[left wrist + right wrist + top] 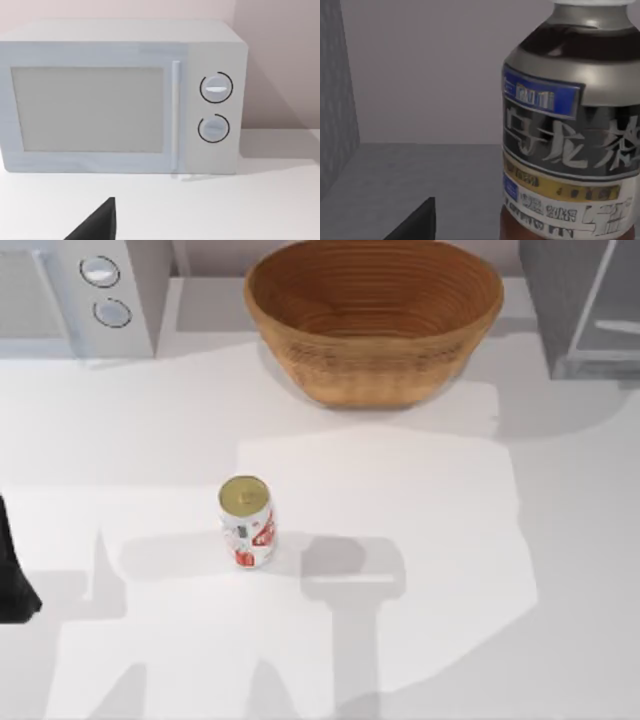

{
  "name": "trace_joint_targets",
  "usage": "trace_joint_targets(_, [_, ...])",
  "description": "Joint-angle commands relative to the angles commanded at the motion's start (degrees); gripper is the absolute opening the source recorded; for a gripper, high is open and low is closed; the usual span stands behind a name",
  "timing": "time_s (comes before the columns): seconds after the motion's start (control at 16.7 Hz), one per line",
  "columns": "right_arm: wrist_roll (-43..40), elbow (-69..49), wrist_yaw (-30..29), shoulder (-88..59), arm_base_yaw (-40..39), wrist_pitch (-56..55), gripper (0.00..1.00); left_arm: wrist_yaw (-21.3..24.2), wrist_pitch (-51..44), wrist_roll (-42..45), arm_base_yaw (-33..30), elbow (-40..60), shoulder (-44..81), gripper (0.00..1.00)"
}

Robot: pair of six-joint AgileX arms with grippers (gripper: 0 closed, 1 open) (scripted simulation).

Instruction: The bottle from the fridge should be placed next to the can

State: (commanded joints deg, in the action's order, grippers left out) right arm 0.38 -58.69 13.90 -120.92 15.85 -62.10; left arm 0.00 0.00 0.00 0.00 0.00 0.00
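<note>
From my right wrist cam, one dark fingertip (417, 222) pokes in at the edge and the bottle (570, 140) stands right in front of it, very close, upright on a dark grey floor with grey walls around it, so it's inside the fridge (585, 305). Honestly can't tell how the right fingers are set. My left arm sits at the table's left edge, its fingertip (97, 225) pointing at the microwave (120, 97); same story there, can't tell. The can (247, 522) stands upright mid-table, well apart from the fridge, with the wicker basket (375, 320) behind it.
</note>
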Motion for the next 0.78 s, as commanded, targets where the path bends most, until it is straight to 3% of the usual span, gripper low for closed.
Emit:
trace_joint_targets(0.42, [0.0, -0.7, -0.2, -0.5, -0.3, 0.4, 1.0, 0.0, 0.0, 0.0, 0.0, 0.0, 0.0, 1.0])
trace_joint_targets(0.78, [0.0, -11.7, -1.4, -6.5, -1.3, 5.2, 1.0, 0.0, 0.0, 0.0, 0.0, 0.0, 0.0, 1.0])
